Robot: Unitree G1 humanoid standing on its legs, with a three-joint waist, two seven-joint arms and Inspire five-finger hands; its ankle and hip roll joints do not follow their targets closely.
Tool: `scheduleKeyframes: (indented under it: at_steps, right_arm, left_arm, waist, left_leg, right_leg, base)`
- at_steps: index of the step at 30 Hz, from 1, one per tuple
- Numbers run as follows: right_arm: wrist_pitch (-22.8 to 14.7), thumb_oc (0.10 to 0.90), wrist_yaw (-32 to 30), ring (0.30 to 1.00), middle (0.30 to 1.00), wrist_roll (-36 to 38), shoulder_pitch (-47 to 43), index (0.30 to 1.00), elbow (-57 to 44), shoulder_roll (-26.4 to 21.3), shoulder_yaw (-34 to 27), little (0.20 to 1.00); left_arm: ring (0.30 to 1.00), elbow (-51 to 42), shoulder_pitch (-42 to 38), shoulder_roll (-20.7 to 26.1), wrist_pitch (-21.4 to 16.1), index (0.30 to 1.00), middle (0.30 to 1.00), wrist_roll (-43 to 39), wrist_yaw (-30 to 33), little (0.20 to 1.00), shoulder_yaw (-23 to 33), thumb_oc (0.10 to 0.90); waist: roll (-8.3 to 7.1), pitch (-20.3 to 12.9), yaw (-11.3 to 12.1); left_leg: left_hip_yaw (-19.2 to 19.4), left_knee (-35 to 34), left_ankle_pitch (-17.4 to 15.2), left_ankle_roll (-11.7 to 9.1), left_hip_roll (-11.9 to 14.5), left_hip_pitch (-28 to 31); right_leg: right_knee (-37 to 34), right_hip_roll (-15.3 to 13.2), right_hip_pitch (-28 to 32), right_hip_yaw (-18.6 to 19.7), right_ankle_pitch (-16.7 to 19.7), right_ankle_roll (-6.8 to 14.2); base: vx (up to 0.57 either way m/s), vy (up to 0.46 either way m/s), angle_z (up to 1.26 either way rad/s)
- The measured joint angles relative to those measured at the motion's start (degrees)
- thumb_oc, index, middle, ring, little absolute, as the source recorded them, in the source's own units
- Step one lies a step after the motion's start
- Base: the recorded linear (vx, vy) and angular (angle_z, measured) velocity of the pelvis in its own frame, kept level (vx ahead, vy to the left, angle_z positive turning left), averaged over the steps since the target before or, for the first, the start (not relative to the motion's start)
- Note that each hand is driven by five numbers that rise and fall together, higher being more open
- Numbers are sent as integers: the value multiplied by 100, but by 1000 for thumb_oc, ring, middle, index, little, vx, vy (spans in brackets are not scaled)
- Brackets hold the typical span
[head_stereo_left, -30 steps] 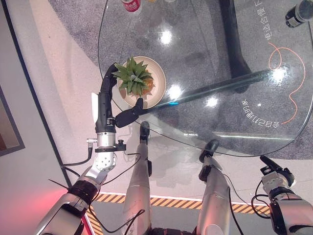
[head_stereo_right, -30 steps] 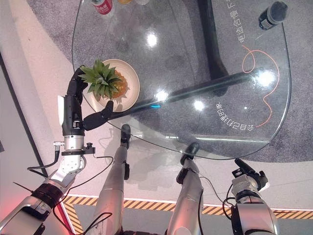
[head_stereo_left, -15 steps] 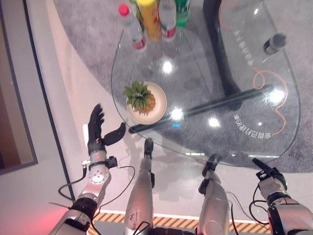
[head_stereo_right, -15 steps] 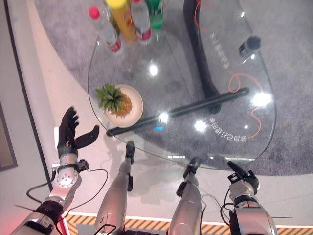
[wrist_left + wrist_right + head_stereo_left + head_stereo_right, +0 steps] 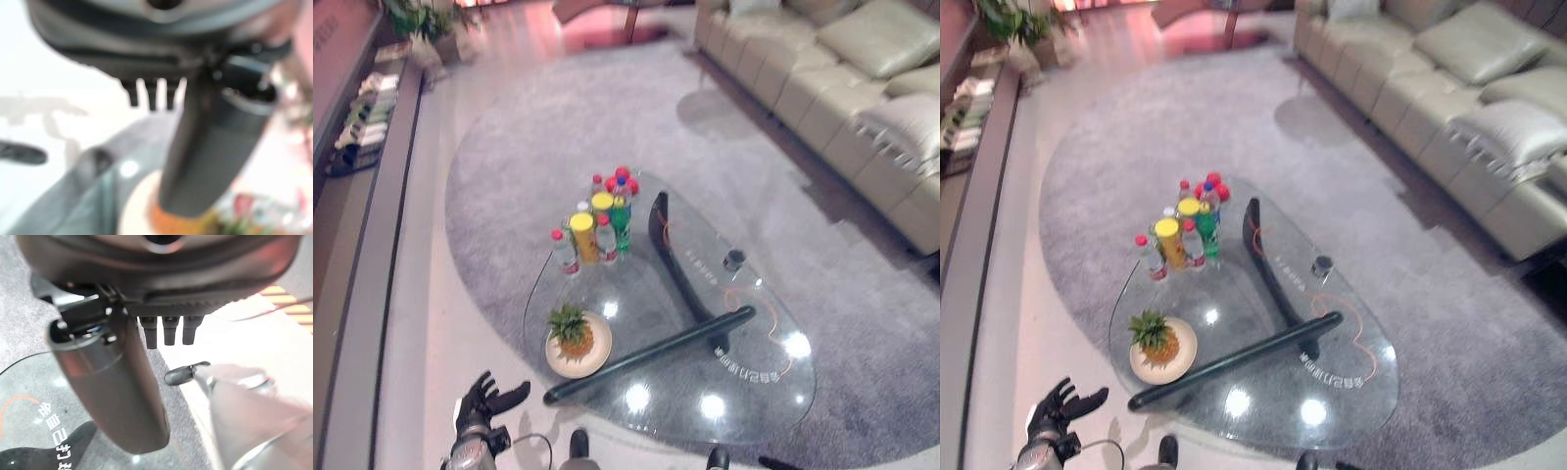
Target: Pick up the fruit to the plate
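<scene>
The pineapple (image 5: pixel 573 332) stands on the plate (image 5: pixel 597 353) at the glass table's (image 5: pixel 744 392) 9 o'clock edge. The left hand (image 5: pixel 481 403), fingers spread and empty, hangs off the table at the pineapple's 8 o'clock, well apart. Bottles (image 5: pixel 597 223) cluster at its 12 o'clock. The right hand (image 5: pixel 117 396) looks relaxed, probably open.

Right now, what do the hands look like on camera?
The left hand is dark, almost black, with slim segmented fingers, on a silver-grey wrist. Up close, the left wrist view shows a smooth dark cylindrical thumb. The right hand is equally dark, with a glossy rounded thumb and short ribbed fingers.
</scene>
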Motion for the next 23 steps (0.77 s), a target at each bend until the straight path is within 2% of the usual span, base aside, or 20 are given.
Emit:
scheduleKeyframes:
  at_steps: [1,3,7,11,14,23]
  right_arm:
    - [2,800,-4,900,900,-88,30,900,-3,0,22,900]
    - [61,800,-9,900,900,-557,93,900,-4,-1,94,900]
    - [138,800,-9,900,900,-885,176,900,-5,2,227,900]
    - [238,800,-5,900,900,-1331,196,900,-12,11,369,900]
    - [358,800,-2,900,900,-1329,191,900,-109,17,492,900]
    - [484,800,2,900,900,-1329,191,900,-215,68,561,900]
  left_arm:
    - [900,75,0,1,101,900,900,88,-70,900,3,800]
    - [900,271,49,-34,618,900,900,441,-282,900,7,800]
    - [900,500,64,-160,1262,900,900,808,-476,900,-25,800]
    - [900,651,81,-254,2138,900,900,945,-802,900,-122,800]
    - [900,639,87,-254,2321,900,900,1006,-836,900,-132,800]
    - [900,613,9,-212,2374,900,900,1269,-855,900,-284,800]
  waist:
    - [2,-50,-23]
    - [0,-138,-49]
    - [104,-193,-53]
    - [198,-264,-39]
    - [240,-290,-54]
    - [214,-354,-56]
  left_leg:
    - [1,1,-8,12,2,2]
    - [69,3,-9,13,13,135]
    - [138,0,-12,11,35,198]
    - [259,1,-26,2,66,295]
    - [291,1,-37,-8,80,400]
    - [330,1,-49,-22,114,403]
  right_leg:
    - [-1,0,-2,3,-1,1]
    - [0,10,21,106,4,5]
    - [-3,15,74,139,4,-2]
    - [-1,43,79,255,14,-12]
    - [-1,50,133,261,17,-7]
    - [-2,77,91,296,15,-5]
  base:
    - [91,31,-10]
    - [67,30,-17]
    - [49,29,-8]
    - [52,33,-12]
    - [22,20,-8]
    - [-1,-1,0]
